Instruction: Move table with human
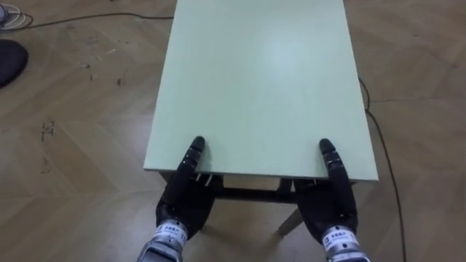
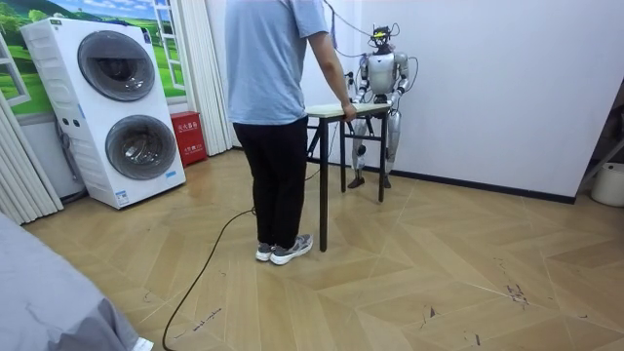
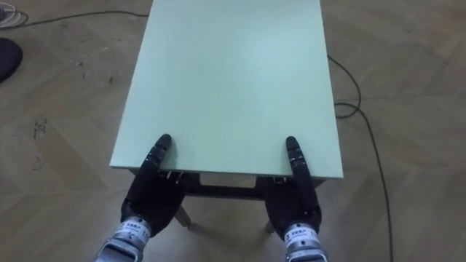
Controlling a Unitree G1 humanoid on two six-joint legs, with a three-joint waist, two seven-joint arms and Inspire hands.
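Left robot hand (image 1: 182, 198) and right robot hand (image 1: 333, 200) at the table (image 1: 255, 80) near edge, grasp hidden; the person (image 2: 265, 88) outpacing them could jerk it free.

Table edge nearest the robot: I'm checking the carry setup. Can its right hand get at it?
Probably yes: the right hand sits at the near edge of the table, partly lying over the top, with nothing between them.
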